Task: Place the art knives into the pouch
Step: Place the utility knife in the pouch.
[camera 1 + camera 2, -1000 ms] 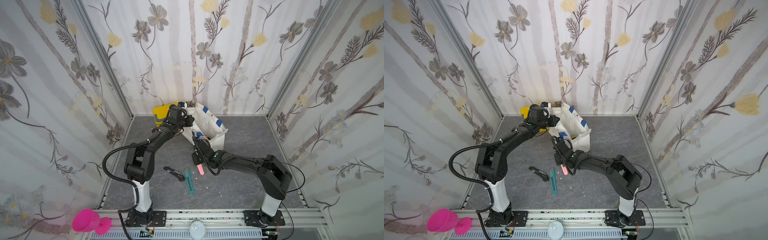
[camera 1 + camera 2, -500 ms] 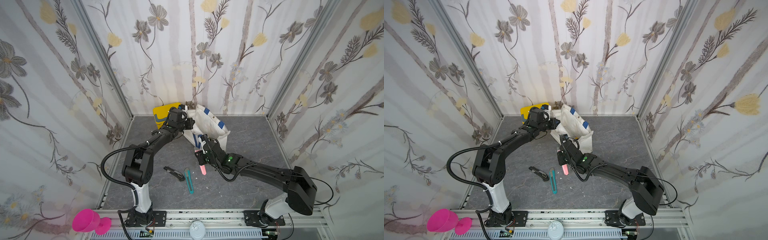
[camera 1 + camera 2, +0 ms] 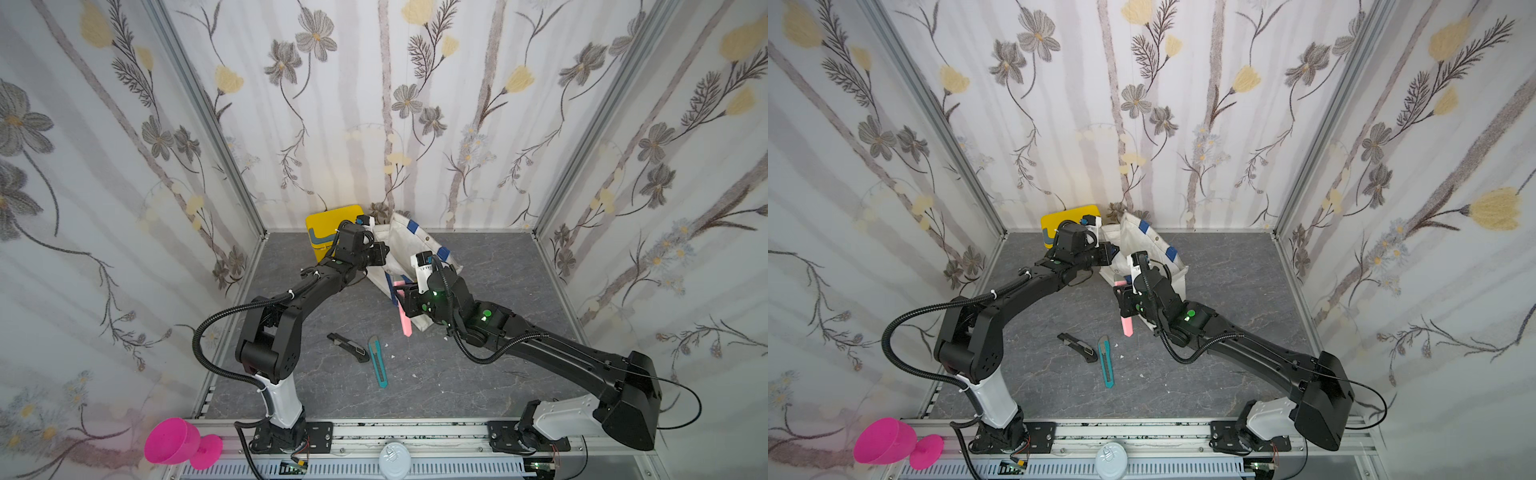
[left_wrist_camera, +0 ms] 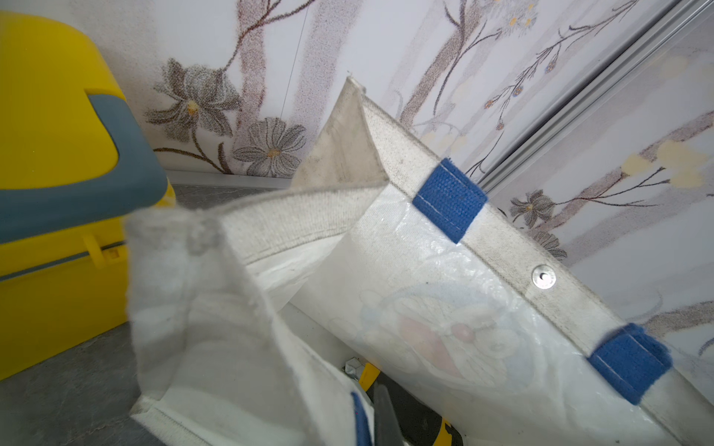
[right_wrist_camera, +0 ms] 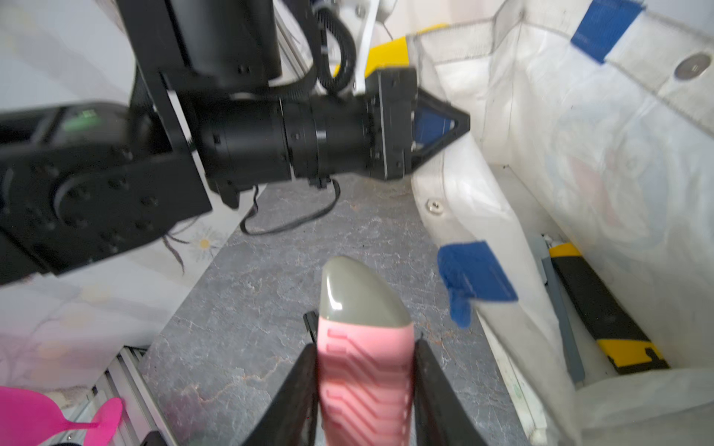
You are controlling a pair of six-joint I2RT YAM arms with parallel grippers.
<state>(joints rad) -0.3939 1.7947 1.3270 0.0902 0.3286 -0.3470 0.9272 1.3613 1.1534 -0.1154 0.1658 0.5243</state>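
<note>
White canvas at the rim of the pouch point(image 5: 579, 162) is pinched by the left hand point(image 5: 461, 124), pressed together on it. Further right, the pink art knife point(image 5: 361, 305) is clamped by the right hand point(image 5: 365, 347), grey tip protruding beyond it, just outside the pouch's open mouth.

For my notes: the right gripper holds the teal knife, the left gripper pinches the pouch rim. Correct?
No: the right gripper holds the pink knife, seen in the right wrist view. The left gripper does pinch the pouch rim.
</note>
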